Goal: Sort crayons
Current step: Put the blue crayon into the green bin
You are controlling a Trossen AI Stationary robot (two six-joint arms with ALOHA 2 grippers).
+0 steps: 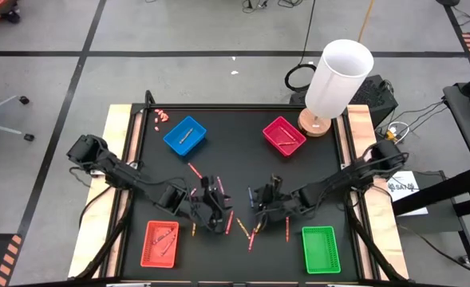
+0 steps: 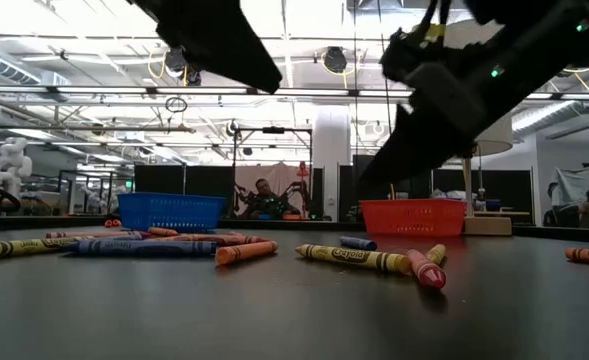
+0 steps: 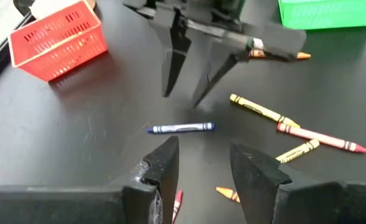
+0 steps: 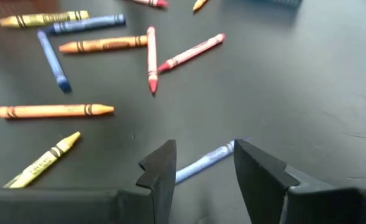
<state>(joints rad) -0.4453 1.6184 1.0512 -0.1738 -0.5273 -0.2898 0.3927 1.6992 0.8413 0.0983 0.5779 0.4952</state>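
Hovering face to face mid-table, left gripper point(image 1: 219, 209) and right gripper point(image 1: 258, 209) gape over scattered crayons point(image 4: 55, 111).

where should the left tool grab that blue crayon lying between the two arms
Grip the blue crayon mid-shaft, on its paper wrap, coming straight down from above. It lies flat on the table, apart from other crayons, crosswise ahead of the open left tool, so the wrist must turn before the fingers can straddle its thin width.
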